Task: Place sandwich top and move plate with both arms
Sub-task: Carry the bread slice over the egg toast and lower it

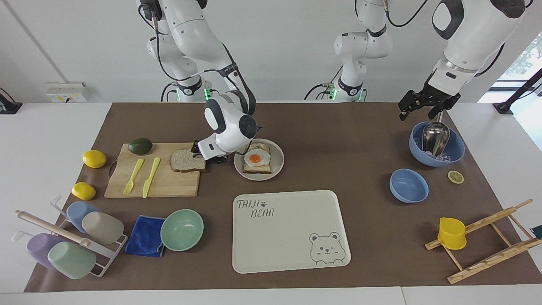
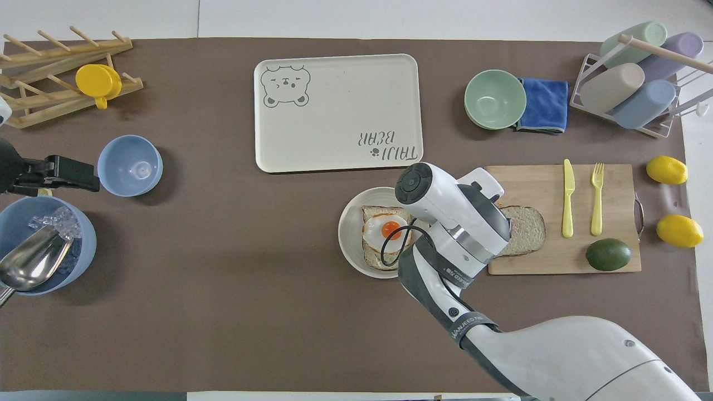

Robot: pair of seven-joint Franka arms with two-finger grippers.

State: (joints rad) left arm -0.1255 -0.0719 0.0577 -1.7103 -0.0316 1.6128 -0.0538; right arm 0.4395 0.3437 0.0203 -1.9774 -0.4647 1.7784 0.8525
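Note:
The sandwich top [image 1: 186, 160], a brown bread slice, lies on the wooden cutting board [image 1: 169, 184]; it also shows in the overhead view [image 2: 525, 230]. My right gripper [image 1: 197, 151] is low at the slice's edge nearest the plate, touching or just above it. In the overhead view the right wrist hides it. The round cream plate [image 1: 277, 159] sits beside the board and holds toast with a fried egg [image 1: 255, 159]. It also shows in the overhead view [image 2: 351, 234]. My left gripper [image 1: 425, 105] waits in the air over a blue bowl.
A blue bowl with ice and a metal scoop [image 1: 436, 144] and a smaller blue bowl [image 1: 408, 185] stand toward the left arm's end. The bear tray [image 1: 290, 231] lies farther out than the plate. A green bowl [image 1: 182, 229], cloth, cup rack, lemons, avocado, fork and knife are around the board.

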